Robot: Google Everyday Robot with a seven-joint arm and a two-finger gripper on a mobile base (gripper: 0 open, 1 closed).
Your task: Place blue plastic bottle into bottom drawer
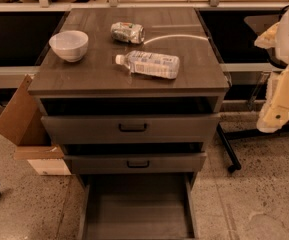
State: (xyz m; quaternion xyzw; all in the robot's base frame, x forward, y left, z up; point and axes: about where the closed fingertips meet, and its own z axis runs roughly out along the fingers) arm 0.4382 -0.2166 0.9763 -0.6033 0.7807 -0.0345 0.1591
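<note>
Clear plastic, a white cap and a pale bluish label mark out the blue plastic bottle (148, 64), which lies on its side on the dark wooden top of the cabinet (99, 79), right of centre, cap pointing left. A crushed can (127, 32) lies just beyond it on the far side, and a white bowl (69, 45) stands well apart at the left edge. Below, the two upper drawers (130, 129) stand slightly ajar, while the bottom drawer (136, 209) is pulled fully out toward the near side, its dark floor showing.

The gripper (279, 109) hangs at the far right of the scene, level with the cabinet's side and well apart from the bottle. It is fully open.

The bottle looks light and thin-walled, so it would probably dent under a hard squeeze and could roll on the smooth top if nudged from the side. How much liquid it holds is not clear. The labelled middle of the body seems the best place to grip, across its width, where the paper should give more friction than bare plastic. The tapered neck and cap look too narrow and slippery for a sure hold. Nothing of the task appears done yet: the bottle is untouched and the reach is still to come.
</note>
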